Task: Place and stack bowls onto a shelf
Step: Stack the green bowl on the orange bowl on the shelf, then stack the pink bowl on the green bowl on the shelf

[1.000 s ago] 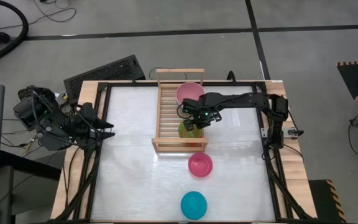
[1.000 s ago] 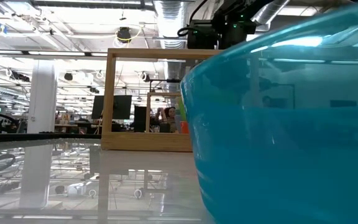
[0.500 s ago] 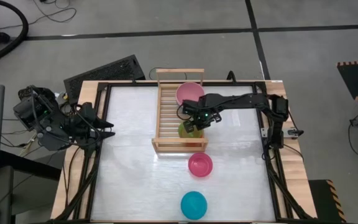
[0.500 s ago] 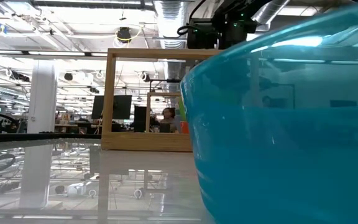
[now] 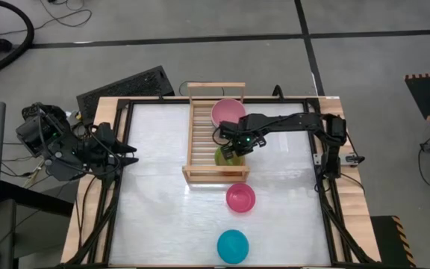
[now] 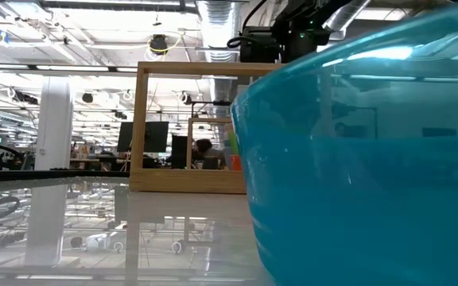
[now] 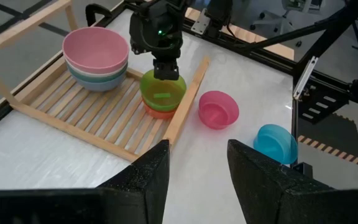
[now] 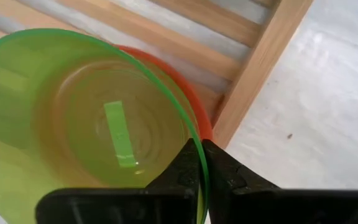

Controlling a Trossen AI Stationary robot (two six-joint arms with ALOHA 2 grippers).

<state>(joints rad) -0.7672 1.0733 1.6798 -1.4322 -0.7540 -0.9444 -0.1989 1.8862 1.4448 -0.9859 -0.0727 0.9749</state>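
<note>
Lime bowl pinched at its rim, seated in the orange-red one

Your left hand (image 5: 125,155) waited half-open and empty at the counter's left edge; on the shelf (image 5: 200,142), your right hand (image 5: 232,149) sat closed on the lime green bowl (image 7: 163,91), directly above the orange-red bowl (image 7: 160,112).

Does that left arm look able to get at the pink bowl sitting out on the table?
Probably yes: the magenta bowl sits alone on bare tabletop beside the shelf, nothing between it and the left gripper.

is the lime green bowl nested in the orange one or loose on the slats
Nested. The lime green bowl sits upright inside the orange-red bowl on the shelf, the right pincer shut on its rim.
</note>
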